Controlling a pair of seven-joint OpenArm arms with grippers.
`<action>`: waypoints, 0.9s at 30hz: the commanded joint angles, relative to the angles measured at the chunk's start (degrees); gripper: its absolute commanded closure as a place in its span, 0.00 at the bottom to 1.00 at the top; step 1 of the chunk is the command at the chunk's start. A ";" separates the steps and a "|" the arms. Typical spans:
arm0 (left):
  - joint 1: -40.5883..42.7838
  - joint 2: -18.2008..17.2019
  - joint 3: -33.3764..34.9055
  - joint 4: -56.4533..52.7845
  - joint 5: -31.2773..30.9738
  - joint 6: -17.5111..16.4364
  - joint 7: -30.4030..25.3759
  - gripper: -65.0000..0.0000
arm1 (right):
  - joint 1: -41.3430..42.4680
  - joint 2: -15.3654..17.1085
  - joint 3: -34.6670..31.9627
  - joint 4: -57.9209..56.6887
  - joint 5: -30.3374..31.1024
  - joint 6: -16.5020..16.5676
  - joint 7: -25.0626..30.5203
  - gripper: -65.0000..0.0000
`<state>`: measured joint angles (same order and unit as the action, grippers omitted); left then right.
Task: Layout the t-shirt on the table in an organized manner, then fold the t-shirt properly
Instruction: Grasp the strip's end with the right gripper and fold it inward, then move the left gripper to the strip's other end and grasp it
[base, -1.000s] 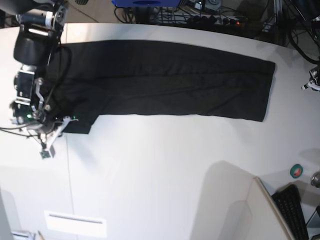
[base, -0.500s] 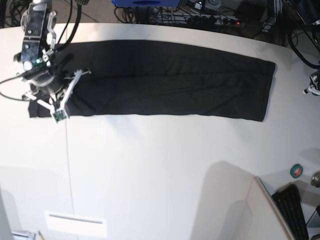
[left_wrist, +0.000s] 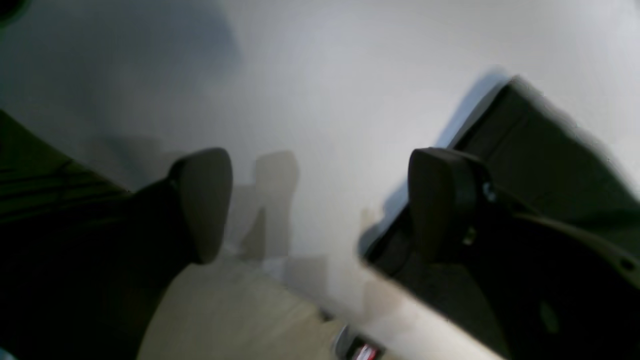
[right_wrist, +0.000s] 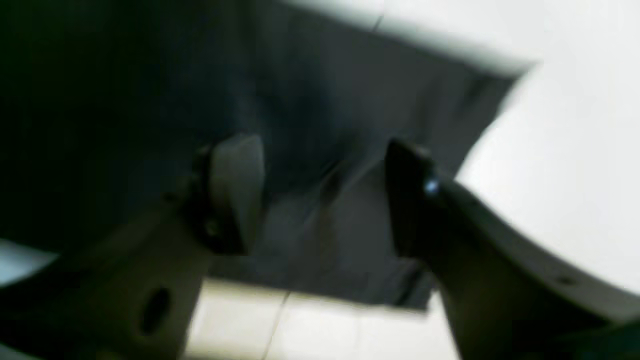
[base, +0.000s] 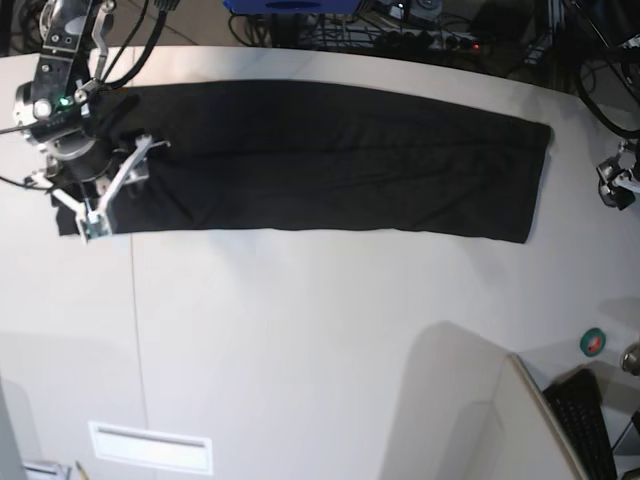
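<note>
The black t-shirt (base: 330, 160) lies on the white table (base: 320, 330) as one long flat band along the far side, with no print showing. My right gripper (base: 100, 200) hovers over the band's left end. In the right wrist view this gripper (right_wrist: 325, 195) is open, its fingers (right_wrist: 240, 190) apart above the blurred dark cloth (right_wrist: 325, 125) and holding nothing. My left gripper (base: 612, 185) sits at the table's right edge, just past the shirt's right end. In the left wrist view it (left_wrist: 320, 200) is open over bare table, with black cloth (left_wrist: 550, 150) behind the right finger.
A thin seam line (base: 135, 340) runs down the table's left part. An angled white panel (base: 470, 410), a keyboard (base: 590, 425) and a green tape roll (base: 594, 342) sit at the front right. Cables and a blue item (base: 290, 6) line the far edge.
My right gripper carried the shirt's hanging front-left flap up onto the band and then opened. The left gripper also opened at the right edge.
</note>
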<state>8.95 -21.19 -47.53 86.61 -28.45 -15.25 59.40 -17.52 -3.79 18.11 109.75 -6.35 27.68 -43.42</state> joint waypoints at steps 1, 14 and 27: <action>-0.12 -0.74 -0.08 1.44 -3.25 -0.45 -0.80 0.18 | 1.03 0.23 0.66 0.18 1.29 -0.12 1.53 0.57; -8.55 -5.49 17.59 -18.26 -7.64 -11.17 -7.13 0.10 | 3.14 0.67 2.86 -5.18 9.47 -0.12 2.85 1.00; -11.81 -6.72 31.84 -29.95 -7.64 -11.26 -10.65 0.10 | 3.50 0.58 2.42 -5.27 9.47 -0.12 2.85 1.00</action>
<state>-2.09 -27.09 -15.79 56.53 -36.23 -26.83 48.21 -14.61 -3.31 20.56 103.68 2.59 27.53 -41.60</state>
